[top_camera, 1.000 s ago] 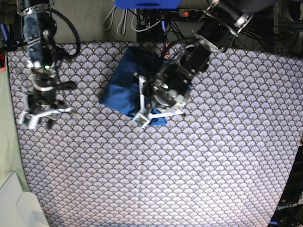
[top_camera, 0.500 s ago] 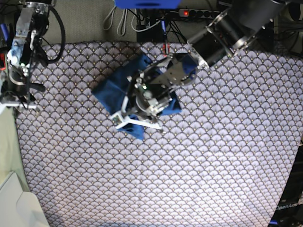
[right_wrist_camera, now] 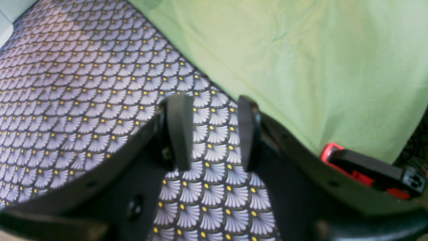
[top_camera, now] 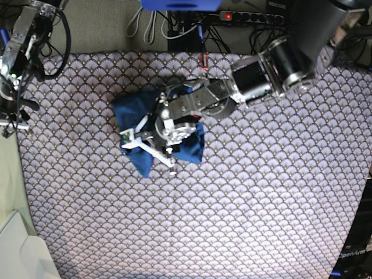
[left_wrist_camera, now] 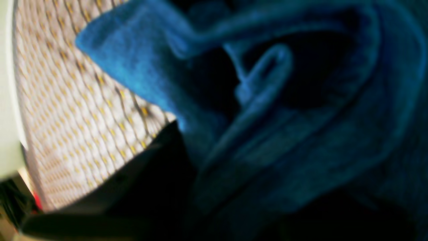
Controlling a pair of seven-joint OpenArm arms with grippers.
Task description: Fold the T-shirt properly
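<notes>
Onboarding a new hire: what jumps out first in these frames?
The bunched blue T-shirt left of centre on the scallop-patterned tablecloth, with the left claw over it, and bunched folds filling the left wrist view. The right claw hangs open and empty over the cloth's edge beside a green sheet.

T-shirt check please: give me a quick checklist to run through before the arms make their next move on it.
1. T-shirt folded into a neat flat rectangle: not ok, it lies bunched in loose rolls.
2. Left claw on the shirt: ok, it sits over the bundle.
3. Left claw grip: ok, closed on the fabric that fills the blurred left wrist view.
4. Right claw free: ok, open, nothing between its fingers.
5. Right claw near the shirt: not ok, it hangs over the tablecloth edge, far from it.
</notes>
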